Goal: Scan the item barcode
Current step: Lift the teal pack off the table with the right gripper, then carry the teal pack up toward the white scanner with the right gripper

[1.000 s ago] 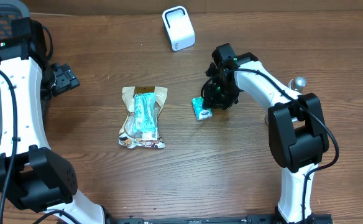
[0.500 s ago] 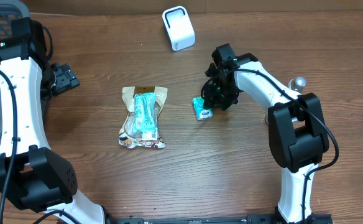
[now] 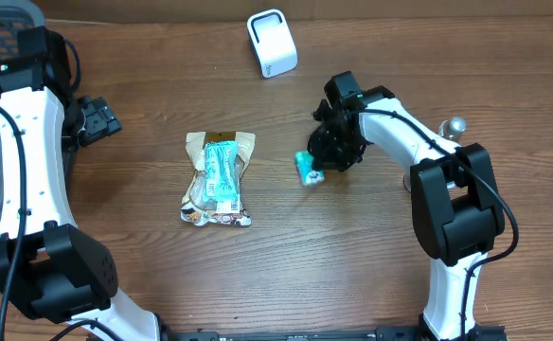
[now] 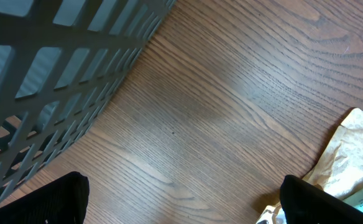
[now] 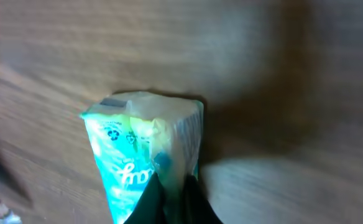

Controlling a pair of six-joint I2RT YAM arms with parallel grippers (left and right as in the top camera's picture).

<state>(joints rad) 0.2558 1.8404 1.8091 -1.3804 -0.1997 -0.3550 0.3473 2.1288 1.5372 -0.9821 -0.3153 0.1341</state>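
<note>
Worktop (image 3: 286, 275) – mid-brown, streaky wood grain.
Packet (image 5: 141, 155) – turquoise, white lettering, pale yellow patch near top.
Snack bag (image 3: 218, 177) – tan kraft paper, turquoise label strip down middle, dark print at lower end.
Scanner (image 3: 272, 44): white, dark grey outline.
Basket (image 4: 57, 74): grey lattice.
Left arm (image 3: 26, 142), right arm (image 3: 395, 121): white shells, black joints.
Left claw (image 3: 106, 121), right claw (image 5: 172, 199): black.

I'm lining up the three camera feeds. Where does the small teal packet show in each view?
Overhead: teal packet right of centre, at the tip of the right gripper, right of the larger snack bag.
Left wrist: not in it.
Right wrist: teal packet in the middle of the picture, its lower end pinched by the right gripper.
Shared landmark: the wooden table, seen in all three views.
</note>
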